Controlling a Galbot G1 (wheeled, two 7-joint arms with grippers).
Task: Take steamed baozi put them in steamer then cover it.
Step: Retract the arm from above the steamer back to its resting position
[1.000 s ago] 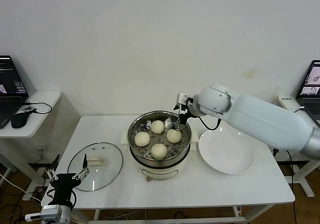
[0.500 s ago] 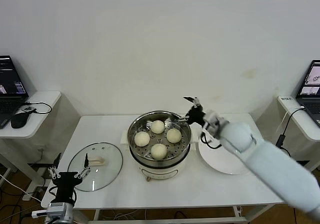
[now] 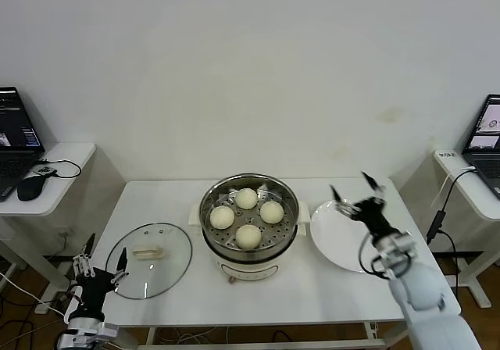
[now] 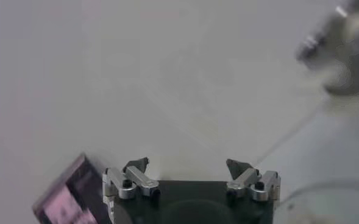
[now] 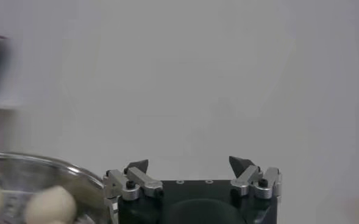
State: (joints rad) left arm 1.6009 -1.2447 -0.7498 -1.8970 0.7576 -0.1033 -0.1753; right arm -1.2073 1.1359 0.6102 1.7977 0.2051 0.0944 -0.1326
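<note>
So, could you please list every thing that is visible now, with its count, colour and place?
baozi: four, cream-white, inside the steamer on its perforated tray.
steamer: one, shiny steel on a white base, middle of the table.
glass lid: one, clear with a cream handle, flat on the table left of the steamer.
plate: one, white, empty, right of the steamer.
table: one, white.
laptops: two, dark, on side desks at the far left and far right.
mouse: one, black, on the left desk.
left gripper: open, at the table's front-left corner near the lid.
right gripper: open, above the plate.
</note>
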